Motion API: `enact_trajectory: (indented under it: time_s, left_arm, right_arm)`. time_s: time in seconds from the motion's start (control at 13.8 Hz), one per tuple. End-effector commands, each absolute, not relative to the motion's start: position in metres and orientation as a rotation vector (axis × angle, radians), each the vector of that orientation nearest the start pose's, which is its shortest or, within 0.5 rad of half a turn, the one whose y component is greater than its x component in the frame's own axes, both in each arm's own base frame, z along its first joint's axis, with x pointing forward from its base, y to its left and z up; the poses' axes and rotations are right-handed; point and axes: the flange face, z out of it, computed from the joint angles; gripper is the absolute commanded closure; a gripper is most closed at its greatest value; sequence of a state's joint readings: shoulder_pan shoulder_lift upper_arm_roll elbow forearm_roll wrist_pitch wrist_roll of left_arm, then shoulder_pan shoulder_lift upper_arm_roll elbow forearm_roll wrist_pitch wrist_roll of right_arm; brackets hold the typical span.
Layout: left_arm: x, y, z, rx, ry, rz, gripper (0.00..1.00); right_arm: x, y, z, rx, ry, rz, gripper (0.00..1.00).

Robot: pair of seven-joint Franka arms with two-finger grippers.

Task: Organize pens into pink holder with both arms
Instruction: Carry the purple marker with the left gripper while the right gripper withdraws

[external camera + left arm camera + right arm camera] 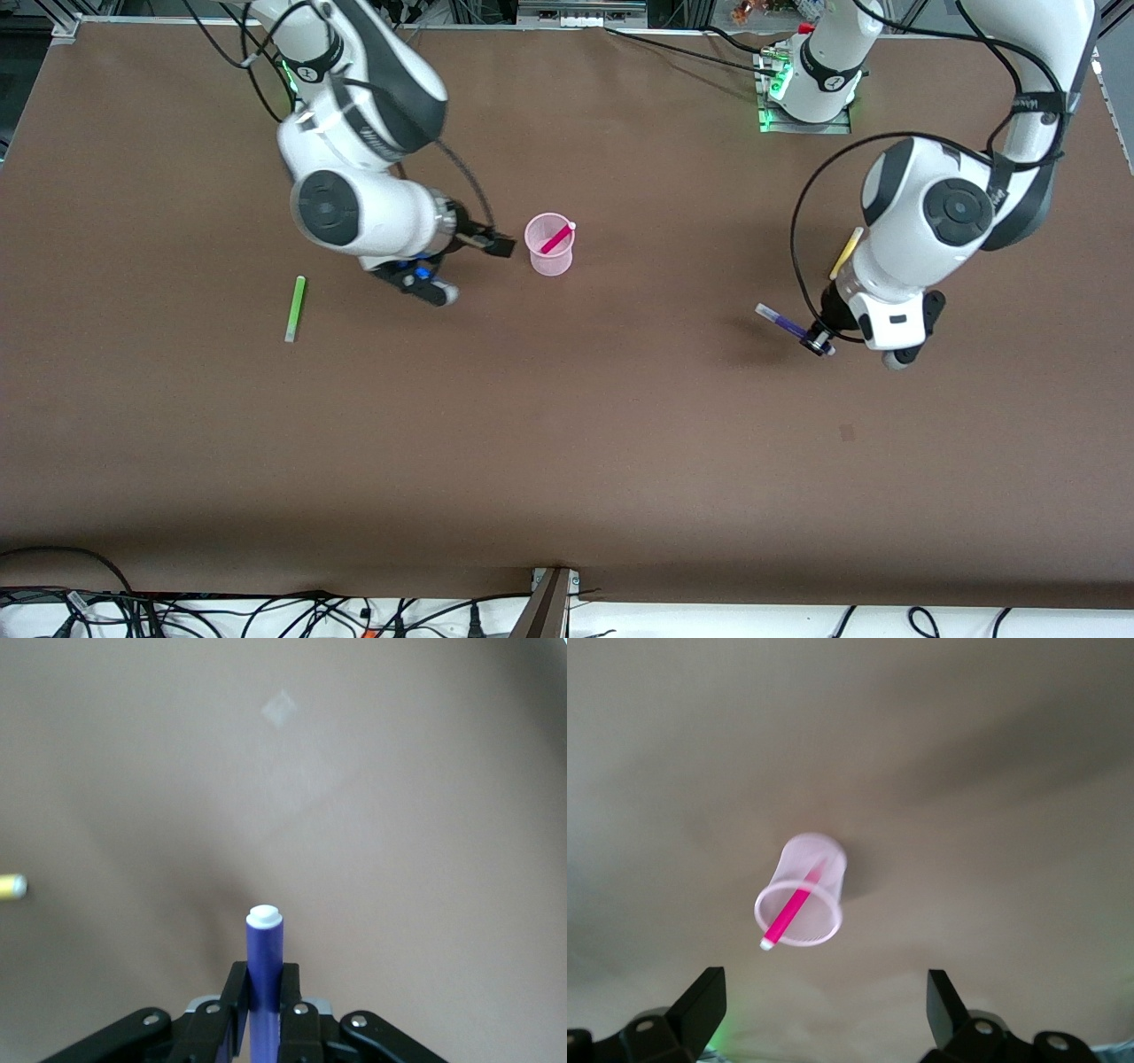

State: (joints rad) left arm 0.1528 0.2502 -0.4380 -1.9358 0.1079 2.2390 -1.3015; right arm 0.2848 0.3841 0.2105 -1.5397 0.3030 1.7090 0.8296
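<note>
The left gripper [259, 1019] clamps its fingers on the purple pen [263, 957]. The right gripper [824, 1010] hovers by the holder [549, 245], fingers apart. Next, the purple pen likely goes to the holder.

A robotics lab: brown-covered table [567, 461] framed by aluminium rails [567, 11] and loose cables [266, 611].

brown counter [567, 425], plain. pale pink see-through holder [549, 245] with magenta pen [557, 238], white tip. lime green pen [294, 307], pale end. purple pen [780, 321], white cap, in black left end effector [817, 341]. yellow pen [846, 252]. black right end effector [493, 242]. white arms [930, 213], black joint bands, green lights at bases.
</note>
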Motion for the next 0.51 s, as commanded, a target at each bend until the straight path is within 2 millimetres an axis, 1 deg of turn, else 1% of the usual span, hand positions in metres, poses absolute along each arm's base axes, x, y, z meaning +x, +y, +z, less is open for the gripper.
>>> enact_trajectory:
  time_s: [0.0, 0.07, 0.15, 0.22, 0.36, 0.44]
  left_arm:
    - [0.563, -0.208, 0.400, -2.730, -1.536, -0.144, 1.00]
    - [0.556, -0.227, 0.406, -2.695, -1.571, -0.173, 1.00]
    - [0.546, -0.248, 0.409, -2.670, -1.606, -0.186, 1.00]
    - [0.537, -0.267, 0.412, -2.657, -1.644, -0.201, 1.00]
    - [0.523, -0.303, 0.424, -2.641, -1.712, -0.255, 1.00]
    - [0.514, -0.322, 0.429, -2.635, -1.737, -0.297, 1.00]
  right_arm:
    - [0.577, 0.264, 0.486, -2.942, 0.377, 0.397, 0.00]
    - [0.579, 0.241, 0.507, -2.954, 0.290, 0.327, 0.00]
    - [0.579, 0.213, 0.525, -2.958, 0.253, 0.289, 0.00]
    - [0.573, 0.193, 0.546, -2.960, 0.183, 0.259, 0.00]
    - [0.558, 0.145, 0.575, -2.967, 0.112, 0.236, 0.00]
    - [0.551, 0.121, 0.584, -2.962, 0.061, 0.223, 0.00]
